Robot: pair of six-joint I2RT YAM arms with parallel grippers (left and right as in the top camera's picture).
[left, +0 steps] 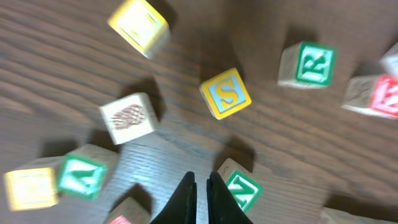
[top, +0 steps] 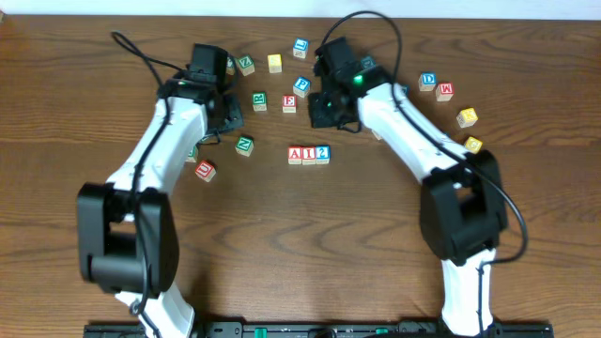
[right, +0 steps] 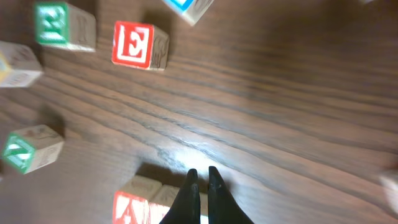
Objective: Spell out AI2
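Note:
Three blocks stand side by side in the middle of the table: a red A block point(top: 295, 155), a red I block point(top: 309, 155) and a blue 2 block point(top: 322, 154). In the right wrist view the A block point(right: 130, 208) shows at the bottom edge, the others behind my fingers. My right gripper point(right: 201, 173) is shut and empty, held above and behind the row point(top: 324, 111). My left gripper point(left: 200, 178) is shut and empty, over loose blocks at the left point(top: 225, 113), beside a green N block point(left: 239, 186).
Loose letter blocks lie around: a yellow S block point(left: 225, 93), a green R block point(left: 309, 64), a red E block point(right: 138, 45), a green block point(top: 244, 145), a red block point(top: 205, 170). Blue, red and yellow blocks point(top: 443, 91) sit at the far right.

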